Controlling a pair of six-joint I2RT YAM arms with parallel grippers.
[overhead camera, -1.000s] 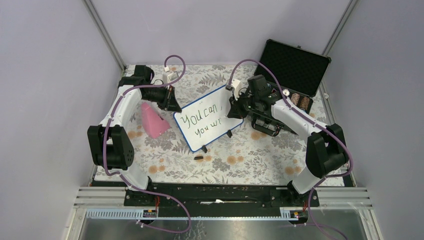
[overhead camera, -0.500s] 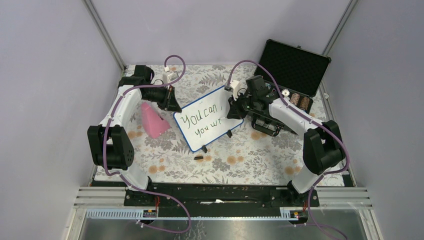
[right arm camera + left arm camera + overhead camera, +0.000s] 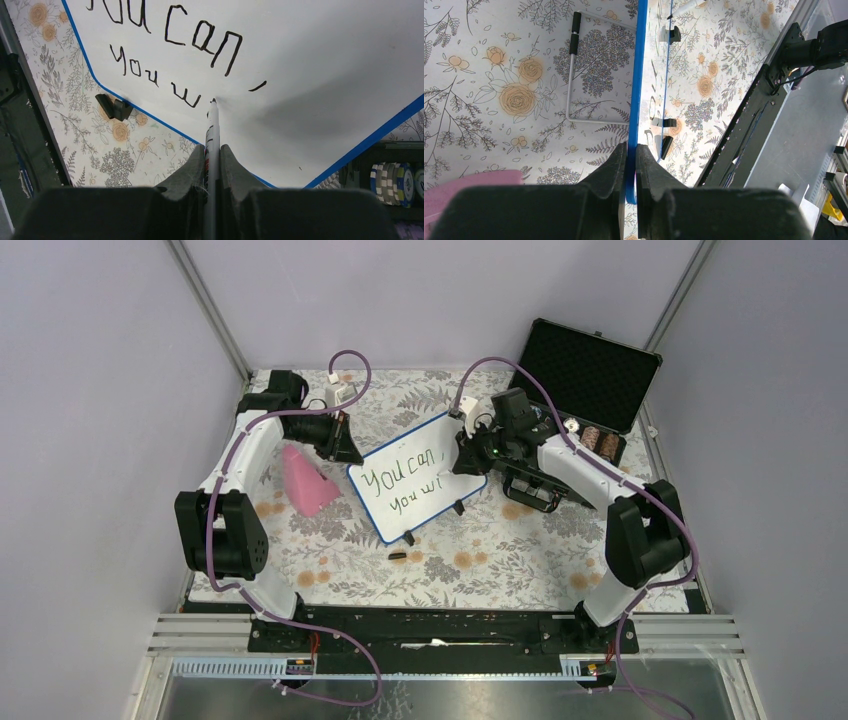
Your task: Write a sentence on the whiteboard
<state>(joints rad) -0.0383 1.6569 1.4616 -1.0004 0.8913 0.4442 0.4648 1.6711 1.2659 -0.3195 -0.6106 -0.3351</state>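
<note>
Whiteboard (image 3: pixel 395 523) mid-way on flowered table (image 3: pixel 500 550), sentence (image 3: pixel 400 475) reading "You can, you wi"; left gripper (image 3: pixel 630 150) jaws pinching its blue edge, right gripper (image 3: pixel 212 150) jaws pinching marker (image 3: pixel 212 125), tip touching board past the "w"; black case (image 3: pixel 590 365) beyond.

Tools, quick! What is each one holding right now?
Left tool: closed on the whiteboard edge.
Right tool: closed on a marker, tip at the whiteboard.

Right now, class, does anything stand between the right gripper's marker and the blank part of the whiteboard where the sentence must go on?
Nothing visible does. The marker in the right gripper has its tip at the whiteboard, just right of the last "w" of the sentence; the board beyond is bare white.
</note>
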